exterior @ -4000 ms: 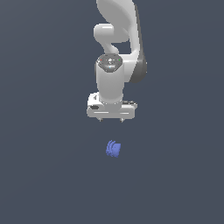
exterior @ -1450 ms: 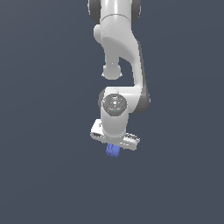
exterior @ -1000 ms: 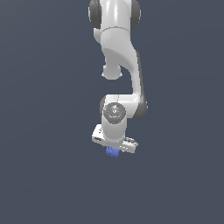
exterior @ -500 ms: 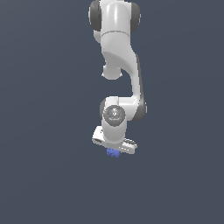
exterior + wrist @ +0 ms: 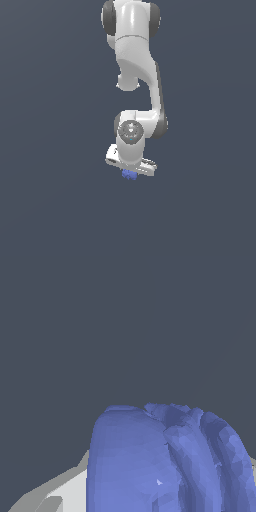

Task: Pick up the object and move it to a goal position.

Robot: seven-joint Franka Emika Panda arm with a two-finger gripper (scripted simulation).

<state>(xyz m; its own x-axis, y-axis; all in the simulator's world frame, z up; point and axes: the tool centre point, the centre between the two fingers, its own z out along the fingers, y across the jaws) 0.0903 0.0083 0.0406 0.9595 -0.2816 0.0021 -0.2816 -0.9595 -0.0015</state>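
Observation:
The object [image 5: 129, 174] is a small periwinkle-blue lump with ridged folds, peeking out just under the white gripper [image 5: 131, 170] in the exterior view. The arm reaches straight down over it. In the wrist view the object [image 5: 165, 461] fills the space between the fingers. One pale finger [image 5: 60, 488] lies against its smooth side, and a sliver of the other shows at the ridged side. The gripper looks shut on the object.
Plain dark grey-blue ground surrounds the arm in both views. No other objects, containers or edges show.
Since four seconds ago the arm has come down from above the object onto it. Over the last half second the gripper has barely moved, and the object is now mostly hidden beneath it.

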